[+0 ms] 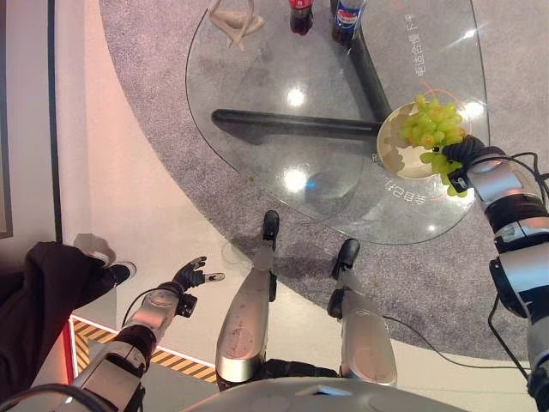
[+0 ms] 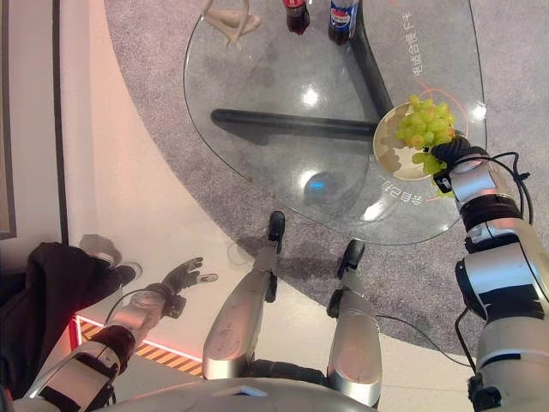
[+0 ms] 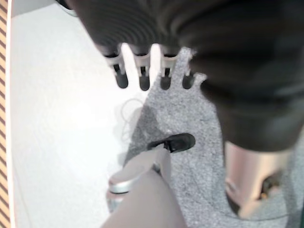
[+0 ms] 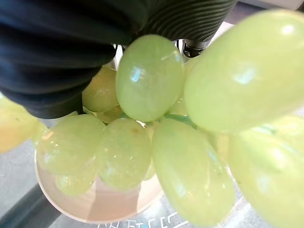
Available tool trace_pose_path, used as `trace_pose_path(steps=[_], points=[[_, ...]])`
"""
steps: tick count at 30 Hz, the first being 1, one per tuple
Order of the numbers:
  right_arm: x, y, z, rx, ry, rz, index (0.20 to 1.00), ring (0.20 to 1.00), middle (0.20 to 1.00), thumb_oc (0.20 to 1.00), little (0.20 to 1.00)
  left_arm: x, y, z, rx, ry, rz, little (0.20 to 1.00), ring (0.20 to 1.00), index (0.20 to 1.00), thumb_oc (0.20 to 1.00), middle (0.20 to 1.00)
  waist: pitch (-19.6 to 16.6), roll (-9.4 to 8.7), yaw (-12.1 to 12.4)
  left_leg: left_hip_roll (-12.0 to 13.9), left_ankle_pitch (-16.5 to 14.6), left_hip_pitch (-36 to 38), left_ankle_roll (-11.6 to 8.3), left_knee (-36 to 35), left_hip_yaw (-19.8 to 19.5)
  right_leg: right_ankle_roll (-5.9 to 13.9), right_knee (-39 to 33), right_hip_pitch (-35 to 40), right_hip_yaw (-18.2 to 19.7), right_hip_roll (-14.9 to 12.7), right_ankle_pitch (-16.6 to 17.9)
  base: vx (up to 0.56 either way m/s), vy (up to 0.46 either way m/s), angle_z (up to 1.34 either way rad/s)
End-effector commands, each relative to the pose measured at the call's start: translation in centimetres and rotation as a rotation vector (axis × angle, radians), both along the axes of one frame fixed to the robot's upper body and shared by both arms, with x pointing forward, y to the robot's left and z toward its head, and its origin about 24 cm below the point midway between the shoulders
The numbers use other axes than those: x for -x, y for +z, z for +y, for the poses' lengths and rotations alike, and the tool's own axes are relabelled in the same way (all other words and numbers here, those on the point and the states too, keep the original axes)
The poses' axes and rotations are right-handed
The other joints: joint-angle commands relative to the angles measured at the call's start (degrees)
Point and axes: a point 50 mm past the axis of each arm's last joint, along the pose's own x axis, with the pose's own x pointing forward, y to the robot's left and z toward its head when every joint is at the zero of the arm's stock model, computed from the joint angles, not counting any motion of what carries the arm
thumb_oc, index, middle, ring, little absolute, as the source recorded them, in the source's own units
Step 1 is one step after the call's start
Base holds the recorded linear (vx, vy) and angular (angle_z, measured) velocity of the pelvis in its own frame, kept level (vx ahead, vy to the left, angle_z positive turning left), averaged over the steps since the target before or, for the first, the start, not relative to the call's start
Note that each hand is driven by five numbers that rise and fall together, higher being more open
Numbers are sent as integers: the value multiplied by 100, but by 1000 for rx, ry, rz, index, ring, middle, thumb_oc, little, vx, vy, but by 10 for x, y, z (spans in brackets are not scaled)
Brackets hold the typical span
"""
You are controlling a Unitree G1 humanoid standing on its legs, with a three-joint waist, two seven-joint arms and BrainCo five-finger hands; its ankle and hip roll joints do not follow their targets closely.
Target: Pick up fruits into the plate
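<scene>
Grapes (image 4: 156,142) hang over the plate (image 1: 393,153); two bottles (image 1: 347,19) stand well apart.

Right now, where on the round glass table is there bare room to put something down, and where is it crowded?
The glass table is bare across its middle and left side, between the two dark soda bottles at the far edge and the near rim. It is crowded at the right edge: the right hand holds green grapes over the cream plate.

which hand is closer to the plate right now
Right. The right hand is over the plate rim, holding the green grapes. The left hand hangs low over the floor, well off the glass table.
</scene>
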Motion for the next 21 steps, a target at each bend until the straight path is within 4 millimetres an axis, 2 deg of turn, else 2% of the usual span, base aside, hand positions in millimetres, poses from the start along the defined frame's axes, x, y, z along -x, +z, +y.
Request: trace_pose_path(steps=[1,11,18,21], points=[[7,52,-24,201,-98,-87,1000,1000,1000,1000,1000,8,-6,-6,14,-21,18,1000,1000,1000,1000,1000,-95,53,48,-388,-705,-23,206,400,-13,-314,1027,-716,188,110,-326,4,47,-7],[4,58,-18,288,-136,-136,1000,1000,1000,1000,1000,7,-6,-11,33,-31,12,1000,1000,1000,1000,1000,-95,72,66,-395,-705,-91,226,466,63,-314,1100,-793,203,107,-338,2,16,-1],[2,58,-16,308,-139,-155,1000,1000,1000,1000,1000,7,-5,-11,33,-40,14,1000,1000,1000,1000,1000,-95,2,71,-378,-724,-71,244,484,108,-297,1079,-783,217,110,-298,-6,4,-3],[0,54,-10,282,-121,-177,1000,1000,1000,1000,1000,8,-6,-8,25,-36,22,1000,1000,1000,1000,1000,-95,-92,64,-364,-768,26,254,514,138,-293,1030,-666,237,126,-280,-7,8,-4]])
